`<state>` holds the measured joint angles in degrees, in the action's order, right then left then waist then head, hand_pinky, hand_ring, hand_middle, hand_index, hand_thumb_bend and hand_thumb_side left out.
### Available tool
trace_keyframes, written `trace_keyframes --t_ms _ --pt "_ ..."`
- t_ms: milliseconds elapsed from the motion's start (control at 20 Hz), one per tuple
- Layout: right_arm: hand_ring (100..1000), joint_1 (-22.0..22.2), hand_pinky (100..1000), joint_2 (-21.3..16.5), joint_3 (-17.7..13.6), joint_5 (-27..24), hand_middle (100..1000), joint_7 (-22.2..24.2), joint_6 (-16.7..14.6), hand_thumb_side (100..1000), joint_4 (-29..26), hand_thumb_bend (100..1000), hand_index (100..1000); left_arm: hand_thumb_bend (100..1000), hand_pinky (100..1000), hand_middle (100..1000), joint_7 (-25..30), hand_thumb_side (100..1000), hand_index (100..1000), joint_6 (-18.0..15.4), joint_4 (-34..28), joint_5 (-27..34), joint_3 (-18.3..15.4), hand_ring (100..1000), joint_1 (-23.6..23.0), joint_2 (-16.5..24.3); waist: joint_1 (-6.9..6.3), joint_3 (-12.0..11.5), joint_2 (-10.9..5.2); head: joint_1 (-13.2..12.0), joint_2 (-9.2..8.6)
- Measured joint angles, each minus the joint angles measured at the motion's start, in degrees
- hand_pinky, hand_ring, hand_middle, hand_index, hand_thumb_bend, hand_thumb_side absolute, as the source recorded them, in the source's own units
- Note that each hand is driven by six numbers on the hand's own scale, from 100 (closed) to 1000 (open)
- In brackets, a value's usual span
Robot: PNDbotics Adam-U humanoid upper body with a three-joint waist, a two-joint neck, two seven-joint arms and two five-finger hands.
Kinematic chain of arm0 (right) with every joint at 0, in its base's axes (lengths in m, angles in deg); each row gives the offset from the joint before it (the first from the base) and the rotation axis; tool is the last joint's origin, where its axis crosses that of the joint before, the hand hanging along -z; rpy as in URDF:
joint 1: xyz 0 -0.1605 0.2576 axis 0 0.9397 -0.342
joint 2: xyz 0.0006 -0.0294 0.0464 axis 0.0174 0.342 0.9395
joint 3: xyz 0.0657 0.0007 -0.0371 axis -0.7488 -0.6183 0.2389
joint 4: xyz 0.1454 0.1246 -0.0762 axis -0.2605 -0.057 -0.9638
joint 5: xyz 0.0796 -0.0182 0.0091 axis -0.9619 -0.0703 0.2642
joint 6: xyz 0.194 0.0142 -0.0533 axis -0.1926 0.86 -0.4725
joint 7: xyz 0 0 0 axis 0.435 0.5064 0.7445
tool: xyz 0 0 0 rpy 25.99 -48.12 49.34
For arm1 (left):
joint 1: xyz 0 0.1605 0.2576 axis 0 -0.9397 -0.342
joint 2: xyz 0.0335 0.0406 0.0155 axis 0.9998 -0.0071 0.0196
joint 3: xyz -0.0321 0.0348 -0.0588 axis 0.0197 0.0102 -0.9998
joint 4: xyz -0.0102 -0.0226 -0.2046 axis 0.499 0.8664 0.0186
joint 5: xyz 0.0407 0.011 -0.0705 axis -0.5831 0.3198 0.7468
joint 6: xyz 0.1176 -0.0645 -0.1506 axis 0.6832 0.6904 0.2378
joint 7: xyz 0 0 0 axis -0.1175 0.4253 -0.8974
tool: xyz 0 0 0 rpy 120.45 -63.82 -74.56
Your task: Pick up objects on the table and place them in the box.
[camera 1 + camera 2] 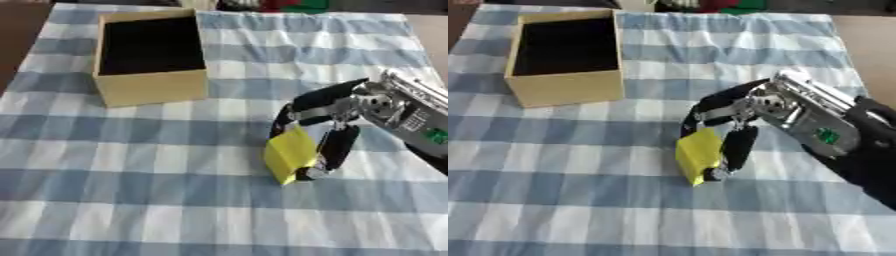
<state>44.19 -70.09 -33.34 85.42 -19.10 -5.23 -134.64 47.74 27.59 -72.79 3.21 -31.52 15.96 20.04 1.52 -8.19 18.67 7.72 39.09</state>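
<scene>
— Yellow block (pixel 289 152): where is it, and who has it?

— It sits low over the checked cloth (pixel 131 200), right of the middle of the worktop, and my right robot hand (pixel 741 125) has it. My fingers (pixel 339 145) curl down one side and the thumb comes round the other, so the block is pinched between them. Whether its bottom corner touches the cloth or hangs just above it, I cannot tell.

— And the box?

— The cardboard box (pixel 153 87) stands up and to the left of my hand, toward the far left part of the worktop, well apart from the block. Its top is open and the inside looks dark; I see nothing in it. That is the one line that matters: the block has to travel away from me and leftward to get over that opening.

— How does the block lie?

— Tilted in my grasp, broad yellow face turned left toward the box.

— Your other hand?

— My left hand shows in neither view, so the right one is the nearer and the only candidate.

— Anything in the way?

— I judge the path clear: only blue-and-white cloth between the two. At the far edge there is some red and green clutter I cannot make out.
</scene>
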Motion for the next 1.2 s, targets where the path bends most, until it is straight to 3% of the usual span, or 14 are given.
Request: trace_keyframes --t_ms 250,400,700,1000,1200 --pt "898 0.00 896 0.01 -0.46 -0.30 573 0.04 0.71 109 -0.55 170 695 100 957 506 0.18 275 711 0.14 0.00 0.00 0.00 694 0.00 -0.01 0.00 -0.05 0.00 0.00 0.00" --pt "888 -0.01 889 0.01 -1.09 -0.88 539 -0.02 1.33 100 -1.72 100 673 100 958 506 0.24 276 711 0.19 0.00 0.00 0.00 693 0.00 -0.01 0.00 -0.02 0.00 0.00 -0.01" --pt "882 -1.05 886 0.00 -3.51 -1.73 532 -0.74 3.14 100 -4.35 100 668 100 958 506 0.28 274 711 0.21 0.00 0.03 0.01 691 0.00 -0.01 -0.03 0.26 -0.02 0.01 -0.13" --pt "879 -5.95 884 0.96 -5.49 -1.21 517 -3.15 4.21 100 -5.15 100 641 100 958 504 0.46 277 711 0.35 0.00 0.26 0.02 690 -0.12 -0.02 -0.08 0.07 -0.67 0.44 -0.13" --pt "878 -9.35 883 3.03 -5.76 0.32 515 -4.92 4.24 100 -2.74 100 637 100 958 504 0.55 277 711 0.42 0.00 0.45 0.15 689 -0.45 -0.02 -0.09 -0.01 -0.79 0.67 -0.12"
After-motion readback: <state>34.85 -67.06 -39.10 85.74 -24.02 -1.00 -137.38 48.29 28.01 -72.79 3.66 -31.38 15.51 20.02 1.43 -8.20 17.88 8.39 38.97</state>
